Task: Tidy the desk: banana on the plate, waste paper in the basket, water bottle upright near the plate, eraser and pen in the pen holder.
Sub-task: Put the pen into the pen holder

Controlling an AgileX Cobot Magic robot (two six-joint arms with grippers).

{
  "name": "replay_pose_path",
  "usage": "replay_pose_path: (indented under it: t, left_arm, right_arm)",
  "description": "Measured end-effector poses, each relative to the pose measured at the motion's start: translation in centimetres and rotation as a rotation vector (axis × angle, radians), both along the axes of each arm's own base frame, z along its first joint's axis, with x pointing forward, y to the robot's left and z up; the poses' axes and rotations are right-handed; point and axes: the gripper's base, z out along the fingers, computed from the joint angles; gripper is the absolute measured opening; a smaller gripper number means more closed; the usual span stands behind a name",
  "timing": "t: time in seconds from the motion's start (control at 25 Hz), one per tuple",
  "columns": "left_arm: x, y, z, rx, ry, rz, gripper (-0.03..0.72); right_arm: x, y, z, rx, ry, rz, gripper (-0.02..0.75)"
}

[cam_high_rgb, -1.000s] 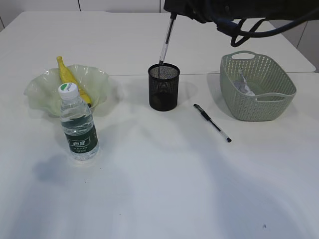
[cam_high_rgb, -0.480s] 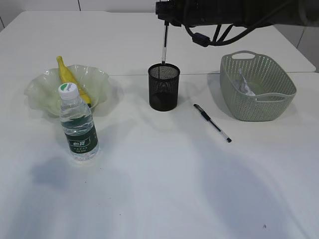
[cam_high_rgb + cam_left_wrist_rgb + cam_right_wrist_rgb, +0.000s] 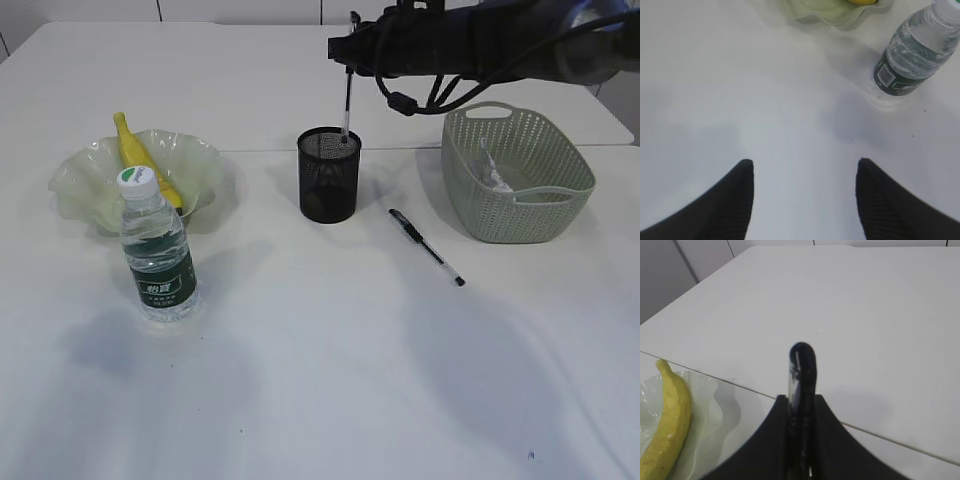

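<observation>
My right gripper (image 3: 350, 52) is shut on a black pen (image 3: 346, 108) that hangs nearly upright with its lower end inside the black mesh pen holder (image 3: 328, 190). In the right wrist view the pen (image 3: 802, 371) sticks up between the closed fingers of this gripper (image 3: 801, 401). A second pen (image 3: 427, 247) lies on the table right of the holder. The banana (image 3: 140, 160) lies on the green plate (image 3: 90, 185), and the water bottle (image 3: 157, 250) stands upright in front of it. Waste paper (image 3: 490, 168) sits in the basket (image 3: 520, 215). My left gripper (image 3: 802, 167) is open over bare table. The eraser is out of view.
The left wrist view shows the bottle (image 3: 917, 50) and the plate's rim (image 3: 830, 12) at the top right. In the right wrist view the banana (image 3: 667, 425) and plate (image 3: 715, 420) lie at the lower left. A seam (image 3: 250, 150) crosses the white table behind the holder.
My right gripper has shifted a little to the right and lowered, so the pen now stands straighter with its tip deeper in the pen holder. Nothing else has moved.
</observation>
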Motion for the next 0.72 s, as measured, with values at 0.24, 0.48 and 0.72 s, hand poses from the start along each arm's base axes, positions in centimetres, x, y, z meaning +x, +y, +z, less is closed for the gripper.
replay_pose_path:
  t: [0.24, 0.48, 0.72]
  left_arm:
    - [0.0, 0.0, 0.0, 0.0, -0.002, 0.0, 0.446]
    - [0.0, 0.0, 0.0, 0.0, -0.002, 0.0, 0.446]
    - [0.0, 0.0, 0.0, -0.002, -0.002, 0.0, 0.446]
  right_arm:
    - [1.1, 0.3, -1.4, -0.014, -0.003, 0.005, 0.057]
    - [1.3, 0.3, -2.8, -0.051, -0.001, 0.018, 0.057]
    - [1.4, 0.3, -3.0, -0.054, 0.002, 0.019, 0.059]
